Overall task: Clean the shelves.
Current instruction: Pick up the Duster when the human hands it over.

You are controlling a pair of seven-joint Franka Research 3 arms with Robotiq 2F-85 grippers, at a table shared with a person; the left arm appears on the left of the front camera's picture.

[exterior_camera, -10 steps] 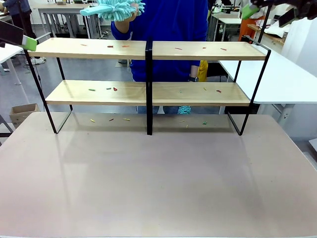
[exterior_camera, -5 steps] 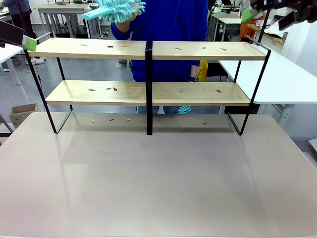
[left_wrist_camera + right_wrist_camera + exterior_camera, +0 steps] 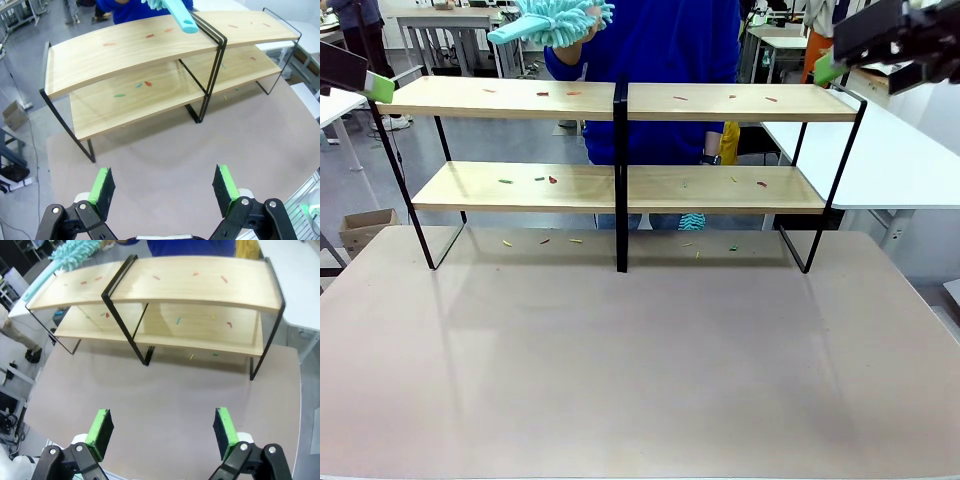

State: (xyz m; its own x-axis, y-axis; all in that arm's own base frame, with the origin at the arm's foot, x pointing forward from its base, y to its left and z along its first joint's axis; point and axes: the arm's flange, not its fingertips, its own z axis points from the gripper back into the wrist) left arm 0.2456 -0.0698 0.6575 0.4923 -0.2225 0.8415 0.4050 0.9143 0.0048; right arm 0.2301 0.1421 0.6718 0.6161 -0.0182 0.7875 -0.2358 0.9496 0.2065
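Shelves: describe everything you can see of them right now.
The shelves are two long light-wood boards in a thin black metal frame with a central black post, standing upright on the far part of the grey-brown tabletop. Small red, green and yellow scraps lie scattered on both boards and on the table beneath. Nothing else seems to touch them.

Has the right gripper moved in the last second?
Yes. In the front view the right gripper has come down from the top edge. Its green pad now sits closer to the top right corner of the shelves, which have not moved.
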